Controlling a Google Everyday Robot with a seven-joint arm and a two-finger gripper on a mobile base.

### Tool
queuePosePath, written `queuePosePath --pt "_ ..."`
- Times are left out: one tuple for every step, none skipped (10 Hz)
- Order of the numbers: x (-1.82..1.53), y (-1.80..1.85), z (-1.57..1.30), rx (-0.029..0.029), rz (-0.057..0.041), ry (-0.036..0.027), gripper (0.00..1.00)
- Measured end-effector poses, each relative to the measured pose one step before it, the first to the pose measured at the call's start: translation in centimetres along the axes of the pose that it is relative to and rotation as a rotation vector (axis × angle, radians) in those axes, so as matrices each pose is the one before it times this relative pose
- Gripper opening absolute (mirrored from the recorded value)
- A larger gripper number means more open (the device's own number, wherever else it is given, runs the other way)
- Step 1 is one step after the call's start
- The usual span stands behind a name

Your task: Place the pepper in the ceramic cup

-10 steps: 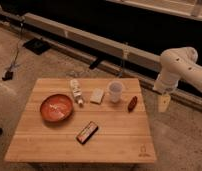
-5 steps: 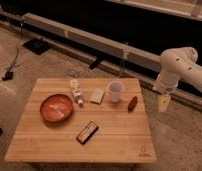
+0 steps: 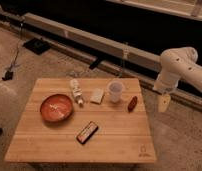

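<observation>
Your gripper [image 3: 164,103] hangs low, off the right edge of the table [image 3: 119,142]; you cannot tell whether it is open or closed. Farthest to its left sits the orange-red bowl [image 3: 56,108], then the clear bottle [image 3: 76,93], then the upright ceramic cup [image 3: 115,91]. The pepper [image 3: 132,103] lies flat just right of the cup, not touching it. Of all the items it is nearest the gripper, and its long axis runs from near-left to far-right. Open wood lies between it and the table's right edge.
</observation>
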Motion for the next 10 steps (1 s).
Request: queuePosePath --pt "0.008 -0.004 0.001 0.00013 -0.0001 0.00036 0.79" --pt "-0.014 0.002 -0.003 -0.00009 0.0001 -0.00047 0.79" --pt "0.005 0.002 0.0 0.0 0.00005 0.00004 0.79" --pt "-0.002 -0.001 0.003 -0.00005 -0.00006 0.0 0.79" --pt "-0.015 0.014 0.022 -0.00051 -0.00032 0.00048 0.79" --pt "-0.196 0.134 0.155 -0.00484 -0.00099 0.00366 0.79" --pt "-1.262 0.05 0.174 -0.00686 -0.01128 0.00411 0.79" --pt "-1.001 0.025 0.059 -0.00386 -0.00829 -0.004 0.79" --pt "0.074 0.014 -0.033 -0.00035 -0.00055 0.00464 0.79" --pt "0.153 0.069 0.153 -0.00668 -0.00018 0.00432 0.79"
